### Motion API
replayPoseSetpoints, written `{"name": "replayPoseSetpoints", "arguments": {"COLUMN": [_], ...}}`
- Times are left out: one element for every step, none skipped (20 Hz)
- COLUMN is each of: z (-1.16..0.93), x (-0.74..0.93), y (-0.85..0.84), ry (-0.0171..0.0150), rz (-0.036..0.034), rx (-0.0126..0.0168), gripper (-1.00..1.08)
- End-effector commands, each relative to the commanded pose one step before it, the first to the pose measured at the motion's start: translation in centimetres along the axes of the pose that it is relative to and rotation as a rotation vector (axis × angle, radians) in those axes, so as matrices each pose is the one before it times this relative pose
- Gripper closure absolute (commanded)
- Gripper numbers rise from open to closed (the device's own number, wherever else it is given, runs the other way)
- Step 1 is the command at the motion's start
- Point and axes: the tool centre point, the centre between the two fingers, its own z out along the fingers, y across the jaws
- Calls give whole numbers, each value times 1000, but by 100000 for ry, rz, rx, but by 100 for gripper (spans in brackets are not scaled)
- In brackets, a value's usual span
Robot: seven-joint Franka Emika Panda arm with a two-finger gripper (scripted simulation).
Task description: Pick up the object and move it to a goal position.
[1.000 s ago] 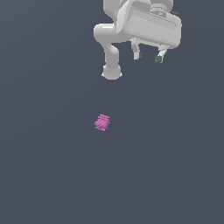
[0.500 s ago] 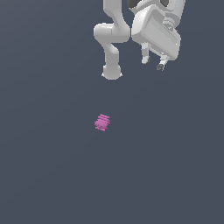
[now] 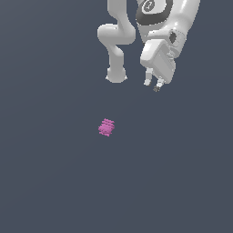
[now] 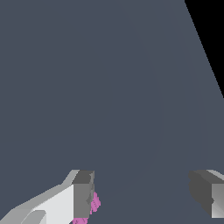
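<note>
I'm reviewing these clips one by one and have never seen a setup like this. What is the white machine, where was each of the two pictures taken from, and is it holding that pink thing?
The white machine is a single jointed robot arm, drawn by a simulator rather than filmed. At its end sits a pincer with two short fingers.

The exterior view comes from a camera off the arm, looking over the whole scene. The wrist view comes from a camera mounted on the arm's wrist, so the two fingertips frame its picture.

On the flat dark grey floor lies one small pink ridged blob. It sits apart from the pincer, toward the exterior view's left of it. In the wrist view it only peeks out from behind one fingertip.

Nothing is held: the fingers stand apart with only bare floor between them. The blob has not yet been picked up.
</note>
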Motion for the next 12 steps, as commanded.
{"name": "replayPoseSetpoints", "arguments": {"z": [1847,814,846,877,907,937,965,991,1017,1042,1065,1083], "x": [-1108,-480,-501,-520,-540,-558,-576,-593,-609,-624,-638,-649], "y": [-1166,-515,-532,-551,-570,-591,-612,-634,-657,-681,-705,-727], "ry": [-3762,-1694,-1758,-1820,-1878,-1934,-1987,-2035,-2082,-2124,-2163,-2191], "rz": [-5371,-2122,-2124,-2126,-2126,-2128,-2128,-2128,-2128,-2128,-2127,-2119], "rx": [-2548,-813,-745,-675,-601,-526,-449,-369,-288,-205,-120,-34], "gripper": [-60,-60,-60,-60,-60,-60,-60,-60,-60,-60,-60,-60]}}
